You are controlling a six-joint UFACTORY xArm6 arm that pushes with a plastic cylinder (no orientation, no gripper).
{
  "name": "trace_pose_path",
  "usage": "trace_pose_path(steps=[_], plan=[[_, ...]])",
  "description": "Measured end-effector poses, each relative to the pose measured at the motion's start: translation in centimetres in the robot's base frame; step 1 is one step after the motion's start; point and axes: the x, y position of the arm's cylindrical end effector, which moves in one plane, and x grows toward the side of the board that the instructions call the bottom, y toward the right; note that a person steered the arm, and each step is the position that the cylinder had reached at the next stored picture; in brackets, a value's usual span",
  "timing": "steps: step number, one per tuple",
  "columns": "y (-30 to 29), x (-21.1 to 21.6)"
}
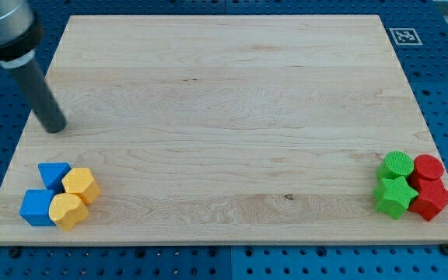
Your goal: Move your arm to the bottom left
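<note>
Clustering at the board's (224, 85) bottom-left corner, a blue triangle (53, 174), a blue cube (36, 208), a yellow hexagon (80, 185) and a yellow heart (68, 211) are packed touching, while a green cylinder (398, 164), green star (394, 195), red cylinder (428, 166) and red star (431, 198) are bunched at the bottom right. The rod is tilted from the top-left corner, and my tip (53, 127) is set down near the left edge, above the blue triangle and apart from it; no jaws are carried, so nothing is grasped. Bare wood is left across the middle and top.
</note>
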Motion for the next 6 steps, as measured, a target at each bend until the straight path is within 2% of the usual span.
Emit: trace_pose_path(steps=[1,2,4,5,6], plan=[[-3.8,2.3],[-3.9,3.4],[-3.1,11.8],[-3.2,12.3],[-2.6,14.5]])
